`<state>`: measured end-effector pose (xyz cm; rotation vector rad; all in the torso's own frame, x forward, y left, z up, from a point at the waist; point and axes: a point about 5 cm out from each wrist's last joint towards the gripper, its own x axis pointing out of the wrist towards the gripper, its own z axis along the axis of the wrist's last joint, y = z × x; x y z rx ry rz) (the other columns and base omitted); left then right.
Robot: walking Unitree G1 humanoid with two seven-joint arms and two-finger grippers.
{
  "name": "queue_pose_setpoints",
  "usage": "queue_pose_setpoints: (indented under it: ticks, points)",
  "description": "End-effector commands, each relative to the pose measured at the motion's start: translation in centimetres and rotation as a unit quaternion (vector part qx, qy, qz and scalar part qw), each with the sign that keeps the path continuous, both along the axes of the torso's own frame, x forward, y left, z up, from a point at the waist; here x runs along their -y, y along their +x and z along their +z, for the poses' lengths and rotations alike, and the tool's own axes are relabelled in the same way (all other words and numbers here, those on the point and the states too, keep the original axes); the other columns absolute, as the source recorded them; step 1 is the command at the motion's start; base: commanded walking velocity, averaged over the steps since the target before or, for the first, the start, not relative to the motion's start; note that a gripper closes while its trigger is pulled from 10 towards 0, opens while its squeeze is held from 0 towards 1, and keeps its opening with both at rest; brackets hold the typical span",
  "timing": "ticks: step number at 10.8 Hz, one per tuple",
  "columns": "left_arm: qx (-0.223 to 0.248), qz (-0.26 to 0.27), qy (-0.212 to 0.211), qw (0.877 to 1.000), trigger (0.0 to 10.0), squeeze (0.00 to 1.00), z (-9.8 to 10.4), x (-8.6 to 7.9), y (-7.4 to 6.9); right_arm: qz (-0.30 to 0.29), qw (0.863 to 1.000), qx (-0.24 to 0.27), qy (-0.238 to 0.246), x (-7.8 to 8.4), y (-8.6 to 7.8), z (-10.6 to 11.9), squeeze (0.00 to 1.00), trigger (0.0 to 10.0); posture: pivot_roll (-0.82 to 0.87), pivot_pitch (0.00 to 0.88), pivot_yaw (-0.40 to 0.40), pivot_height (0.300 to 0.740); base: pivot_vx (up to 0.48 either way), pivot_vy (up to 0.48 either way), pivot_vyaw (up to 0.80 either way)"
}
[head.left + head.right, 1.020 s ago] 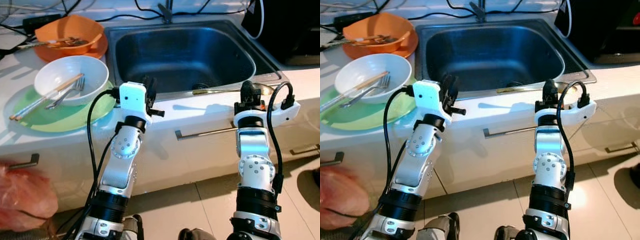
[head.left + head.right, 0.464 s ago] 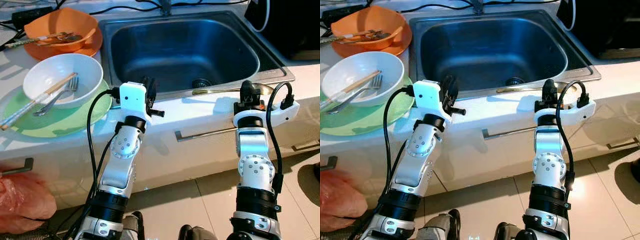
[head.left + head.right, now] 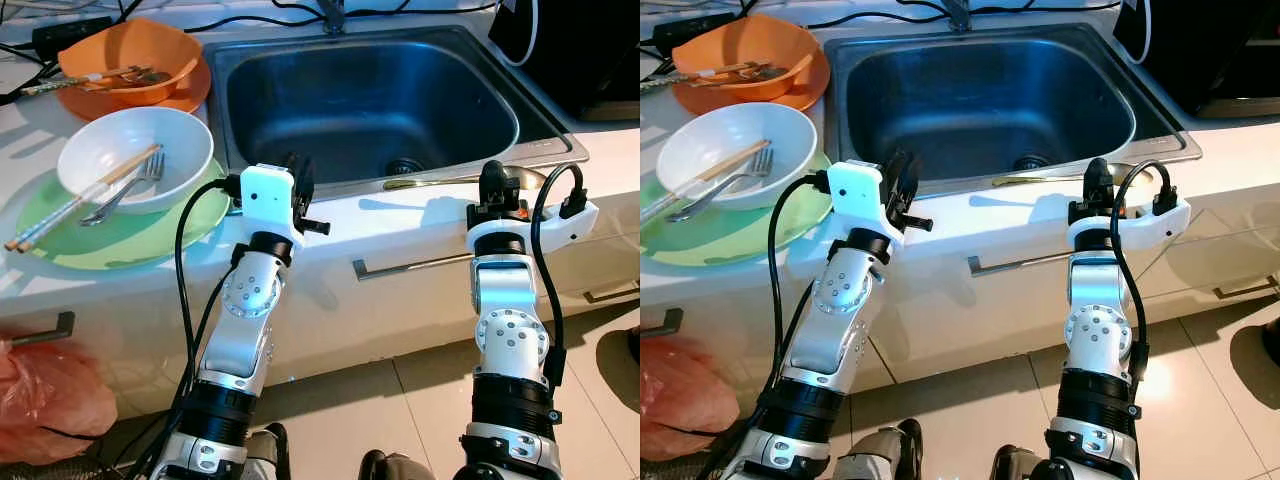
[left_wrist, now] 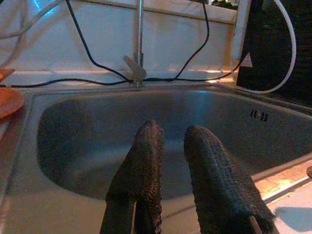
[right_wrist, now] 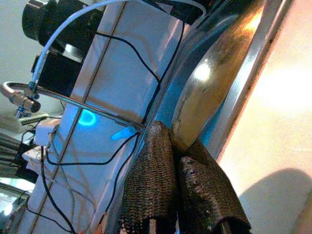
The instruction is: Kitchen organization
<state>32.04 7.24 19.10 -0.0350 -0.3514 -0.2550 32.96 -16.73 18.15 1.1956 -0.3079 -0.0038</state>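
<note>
So the right gripper (image 3: 497, 178) sits at the near rim of the sink, its two knitted-looking black fingers (image 5: 151, 180) pressed together on the bowl end of a long brass-coloured metal ladle (image 3: 452, 181). That ladle is held up over the near edge of the rectangular stainless steel sink (image 3: 370, 100), handle pointing left, shiny rounded bowl at the fingertips.

The left gripper (image 3: 297, 180) hovers at the near left rim of the same sink with nothing in it; its fingers (image 4: 146, 165) are a little apart, just a narrow gap, pointing across the basin toward the thin metal tap (image 4: 139, 44) on the far side.

Further left on the pale countertop (image 3: 400, 225) there's a flat round light-green plate (image 3: 130, 235) with a glossy white round bowl (image 3: 135, 155) on it, holding a metal fork (image 3: 125, 190) and a pair of wooden chopsticks (image 3: 80, 200) that stick out over its left rim. Beyond that, an orange plastic bowl (image 3: 135, 55) with more utensils sits on an orange plate. Black cables (image 4: 92, 58) trail along the far wall. Near left, down low, a crinkly pinkish-red plastic bag (image 3: 50, 400).
</note>
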Motion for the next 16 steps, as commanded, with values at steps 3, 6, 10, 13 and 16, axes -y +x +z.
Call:
queue_pose_setpoints:
  ticks: [3,6,10,13,16]
  points:
    - [-0.006,-0.011,0.007,1.0,10.0,0.0,-0.33,0.63,-0.24,0.003,1.0,0.01,0.007,-0.27,0.2,0.61,0.0,10.0,0.13,0.166,-0.033,0.74,0.0,0.0,0.0]
    - [-0.006,-0.008,0.008,1.0,10.0,0.0,-0.32,0.48,-0.16,0.004,1.0,0.01,0.008,-0.28,0.31,0.66,0.0,10.0,0.13,0.17,-0.033,0.74,0.0,0.0,0.0]
    - [-0.008,-0.008,0.011,1.0,10.0,0.0,-0.34,0.41,-0.2,-0.012,1.0,0.001,-0.001,0.14,0.24,0.44,0.0,10.0,0.13,0.177,-0.029,0.74,0.0,0.0,0.53]
    - [-0.009,-0.01,0.012,1.0,10.0,0.0,-0.38,0.45,-0.21,-0.014,1.0,-0.003,0.0,0.15,0.25,0.31,0.0,10.0,0.13,0.178,-0.029,0.74,0.0,0.0,0.8]
    - [-0.01,-0.015,0.012,1.0,10.0,0.0,-0.45,0.58,-0.28,-0.014,1.0,-0.004,0.0,0.15,0.24,0.26,0.0,10.0,0.13,0.179,-0.027,0.74,0.0,0.0,0.8]
